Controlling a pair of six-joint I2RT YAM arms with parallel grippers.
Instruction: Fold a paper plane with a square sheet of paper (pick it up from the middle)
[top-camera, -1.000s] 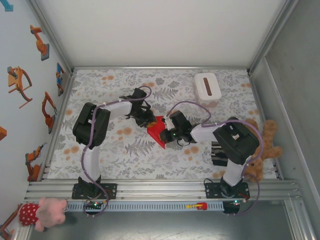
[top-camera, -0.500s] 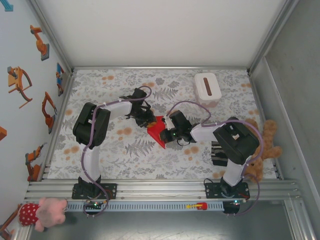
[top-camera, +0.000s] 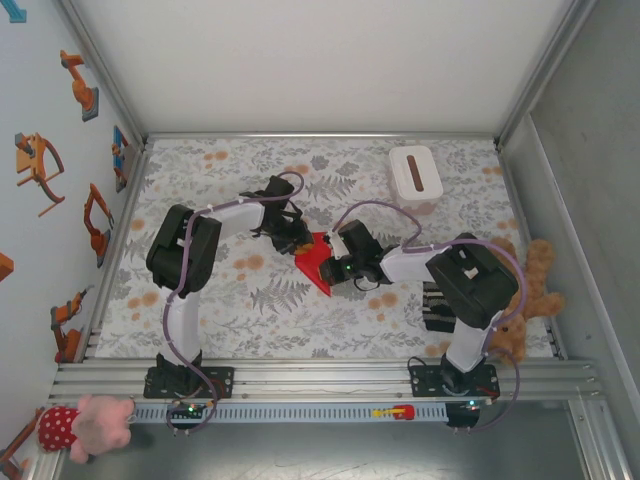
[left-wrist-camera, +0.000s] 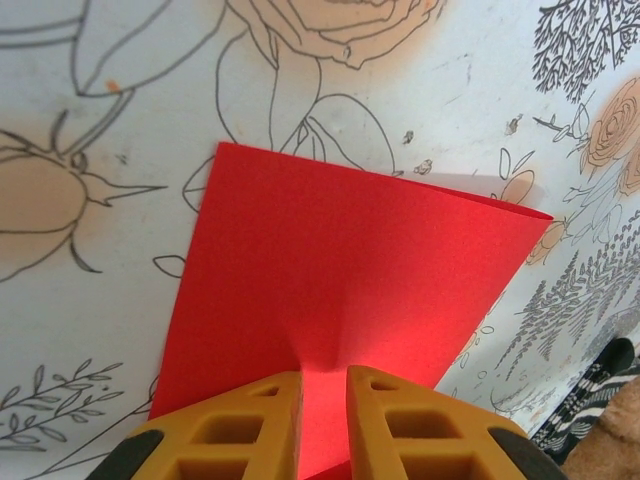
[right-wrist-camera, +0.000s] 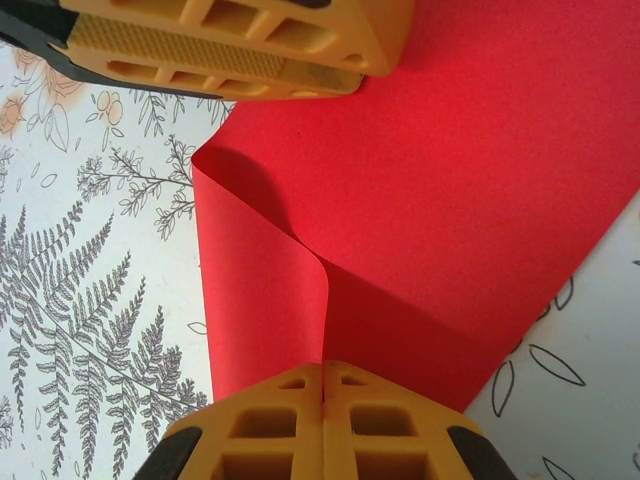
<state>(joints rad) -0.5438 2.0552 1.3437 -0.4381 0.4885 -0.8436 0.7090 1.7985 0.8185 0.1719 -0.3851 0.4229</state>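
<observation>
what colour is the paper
The paper is plain bright red; left wrist view shows it best.

Top camera high, looking down, wrist cameras close, sharing red sheet (left-wrist-camera: 340, 280)

Watching from the top camera, I find almost nothing different between one second ago and now. The only change I can point at is on the right arm (top-camera: 468, 282). Its big dark link, near the right edge of the worktop (top-camera: 250, 320), seems to sit a very little more toward the near edge and toward the left than in the two earlier pictures. The shift is so small that I am not fully sure of it. The square sheet of paper (top-camera: 316, 262) shows me no change of outline or place. For the two wrist cameras I have no earlier picture, so there I cannot compare anything.
</observation>
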